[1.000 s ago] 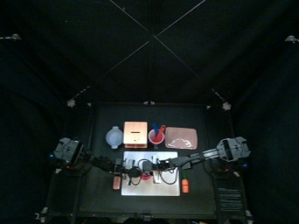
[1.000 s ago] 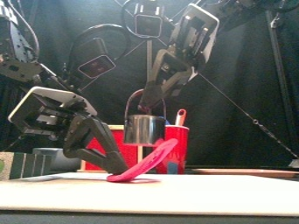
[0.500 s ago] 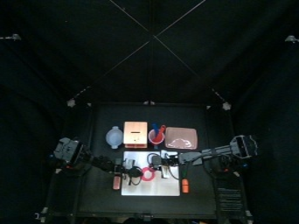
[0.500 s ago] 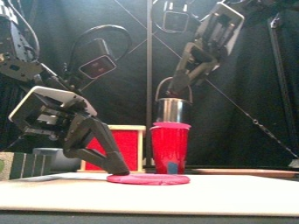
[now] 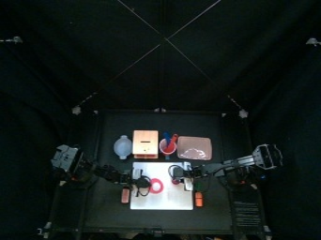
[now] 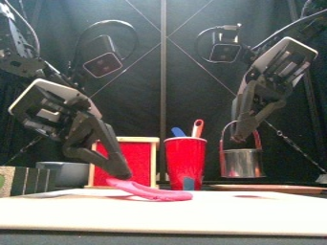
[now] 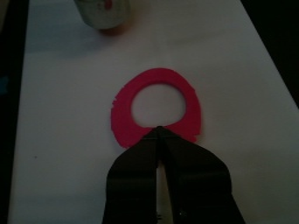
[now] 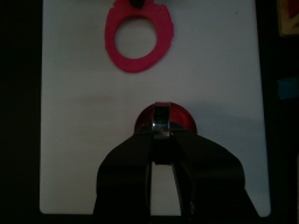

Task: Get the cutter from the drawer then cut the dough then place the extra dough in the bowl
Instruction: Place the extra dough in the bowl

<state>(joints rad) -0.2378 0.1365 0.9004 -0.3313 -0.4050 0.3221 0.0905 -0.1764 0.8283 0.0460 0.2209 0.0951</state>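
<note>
Looking down in the top view, a white cutting board (image 5: 170,201) lies midway along the counter's (image 5: 113,214) front edge, with the pink dough ring (image 5: 157,186) on it. The left pincer (image 5: 139,179) meets the ring's left side. The right pincer (image 5: 189,176) hangs over the board's right part, farther right than half a second ago. Toward the back edge stand the blue-grey bowl (image 5: 122,146) and the wooden box (image 5: 146,143).

In the front view, the left pincer is clamped on the ring's left edge, now raised off the board where it lay flat before. The right pincer grips the metal cutter (image 6: 240,160) by its wire handle. The cutter has moved from in front of the red cup (image 6: 185,163) to its right, and lower.

In the left wrist view, the jaws are closed on the ring's near rim.

In the right wrist view, the jaws are closed above the cutter, a red round showing inside it, with the ring well beyond.
</note>
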